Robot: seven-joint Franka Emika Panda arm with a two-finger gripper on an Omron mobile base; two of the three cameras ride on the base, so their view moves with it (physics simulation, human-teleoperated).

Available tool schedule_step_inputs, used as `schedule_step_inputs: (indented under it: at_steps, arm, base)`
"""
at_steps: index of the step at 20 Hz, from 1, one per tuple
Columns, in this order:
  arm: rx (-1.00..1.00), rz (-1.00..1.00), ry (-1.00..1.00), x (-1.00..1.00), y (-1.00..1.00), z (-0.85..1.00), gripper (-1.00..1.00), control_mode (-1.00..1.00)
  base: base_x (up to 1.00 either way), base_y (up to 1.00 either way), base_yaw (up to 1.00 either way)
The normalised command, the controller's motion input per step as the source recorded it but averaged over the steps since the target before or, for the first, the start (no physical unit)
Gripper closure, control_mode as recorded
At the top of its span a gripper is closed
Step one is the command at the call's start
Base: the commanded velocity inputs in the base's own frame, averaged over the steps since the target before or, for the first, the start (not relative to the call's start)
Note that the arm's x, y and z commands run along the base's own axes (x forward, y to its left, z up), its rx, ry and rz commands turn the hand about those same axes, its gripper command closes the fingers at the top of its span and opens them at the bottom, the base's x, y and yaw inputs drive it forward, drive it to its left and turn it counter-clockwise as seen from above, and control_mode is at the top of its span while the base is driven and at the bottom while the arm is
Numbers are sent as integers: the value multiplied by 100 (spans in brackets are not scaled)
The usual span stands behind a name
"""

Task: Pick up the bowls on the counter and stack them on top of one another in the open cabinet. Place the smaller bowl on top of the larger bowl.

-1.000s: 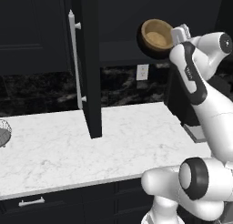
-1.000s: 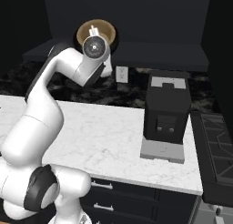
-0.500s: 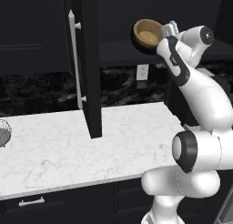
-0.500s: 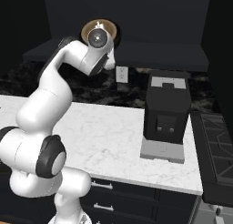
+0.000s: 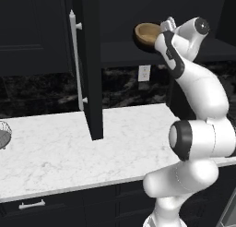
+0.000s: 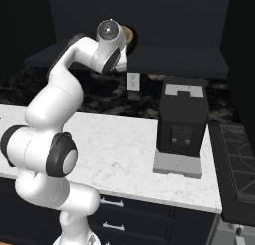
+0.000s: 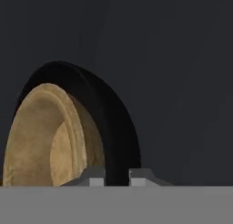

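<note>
the hand pinches the black bowl's rim, wooden bowl nested inside, both up at the cabinet shelf. tilted like this, the wooden one could slide out if the hand releases early. since a second ago the arm has reached further in and the surface is unchanged.
</note>
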Motion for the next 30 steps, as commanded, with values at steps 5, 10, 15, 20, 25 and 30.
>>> schedule_step_inputs:
  at_steps: [5, 10, 15, 20, 25, 30]
  arm:
    - [0, 0, -7, -17, 0, 0, -100, -100]
    - [0, 0, -25, -89, 0, 1, -100, -100]
    - [0, -4, -31, -100, -4, 0, -100, -100]
    - [-1, -2, -4, -100, 1, -50, -100, -100]
    - [-19, 0, 23, -100, 41, -100, -100, -100]
    - [-39, 23, 39, -98, 82, -100, -100, -100]
  base:
    - [0, 0, 0]
    - [0, 0, 0]
    - [0, 0, 0]
    - [0, 0, 0]
    - [0, 0, 0]
    - [0, 0, 0]
